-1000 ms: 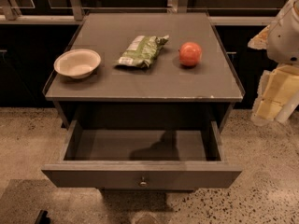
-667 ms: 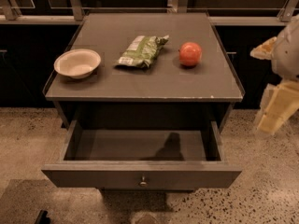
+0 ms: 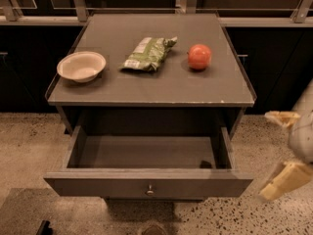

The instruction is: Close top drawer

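Observation:
The top drawer [image 3: 146, 182] of the grey-brown table stands pulled far out. Its inside is bare and its front panel carries one small round metal knob [image 3: 150, 190] at centre. My gripper [image 3: 284, 150] hangs at the right edge of the view, beside and to the right of the drawer's right front corner, apart from it. Its two cream fingers [image 3: 286, 179] are spread wide, open and empty. The rest of the arm is cut off by the frame edge.
On the tabletop [image 3: 151, 84] sit a white bowl [image 3: 81, 66] at left, a green snack bag [image 3: 149, 53] in the middle and a red apple [image 3: 199, 57] at right. Speckled floor [image 3: 29, 146] surrounds the table. Dark cabinets and a railing run behind.
My gripper has moved downward, away from the tabletop edge toward the level of the drawer front. Its shadow inside the drawer has shrunk. The drawer has not moved.

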Controlling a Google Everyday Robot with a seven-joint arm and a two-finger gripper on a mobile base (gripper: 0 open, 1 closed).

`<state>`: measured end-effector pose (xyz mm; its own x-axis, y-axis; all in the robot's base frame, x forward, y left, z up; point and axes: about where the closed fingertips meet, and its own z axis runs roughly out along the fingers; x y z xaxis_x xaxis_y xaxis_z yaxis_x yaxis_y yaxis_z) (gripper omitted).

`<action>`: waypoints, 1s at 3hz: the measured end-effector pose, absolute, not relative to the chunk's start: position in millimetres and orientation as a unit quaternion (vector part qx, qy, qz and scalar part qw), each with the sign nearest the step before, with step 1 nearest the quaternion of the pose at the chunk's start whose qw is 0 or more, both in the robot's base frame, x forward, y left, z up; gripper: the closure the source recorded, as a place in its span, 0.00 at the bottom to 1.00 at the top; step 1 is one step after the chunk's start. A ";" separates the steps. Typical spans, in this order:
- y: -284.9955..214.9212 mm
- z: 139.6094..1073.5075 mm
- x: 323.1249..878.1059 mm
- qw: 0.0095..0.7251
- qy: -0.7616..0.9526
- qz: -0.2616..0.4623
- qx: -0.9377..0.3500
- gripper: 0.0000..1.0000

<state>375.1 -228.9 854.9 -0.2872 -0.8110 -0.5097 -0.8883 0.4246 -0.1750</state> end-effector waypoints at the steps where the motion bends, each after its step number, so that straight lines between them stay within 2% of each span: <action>1: -229.3 779.3 369.3 0.280 0.818 0.132 -0.485 0.00; 2: -229.2 768.9 369.7 0.279 0.821 0.140 -0.478 0.19; 3: -229.2 768.9 369.7 0.279 0.821 0.140 -0.478 0.43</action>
<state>369.7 -229.2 768.9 -0.3866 -0.7067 -0.5925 -0.8631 0.5037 -0.0377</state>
